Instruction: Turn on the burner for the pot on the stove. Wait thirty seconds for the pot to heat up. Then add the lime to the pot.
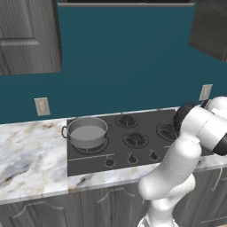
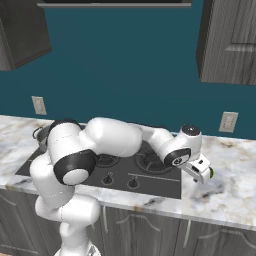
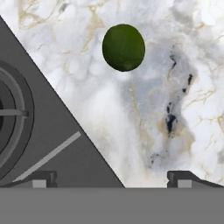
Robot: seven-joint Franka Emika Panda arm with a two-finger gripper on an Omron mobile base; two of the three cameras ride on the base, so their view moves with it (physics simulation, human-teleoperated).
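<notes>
Small, round, firm lime (image 3: 124,47) beside the stove (image 3: 39,131): likely to roll; best pinched across its middle. Gripper (image 3: 116,177) fingers spread wide, empty.

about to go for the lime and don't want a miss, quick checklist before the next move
1. Tool open: ok, fingertips stand wide apart in the hand view.
2. Nothing held: ok, only the stove's edge and bare counter show between the fingertips.
3. Lime in sight and free: ok, it lies alone on the marble counter beside the stove.
4. Lime centred between the fingertips: not ok, it sits ahead of them, near the top of the hand view.
5. Pot on the stove, ready to receive: ok, upright over its burner, open top.
6. Burner lit: cannot tell, no flame shows.
</notes>
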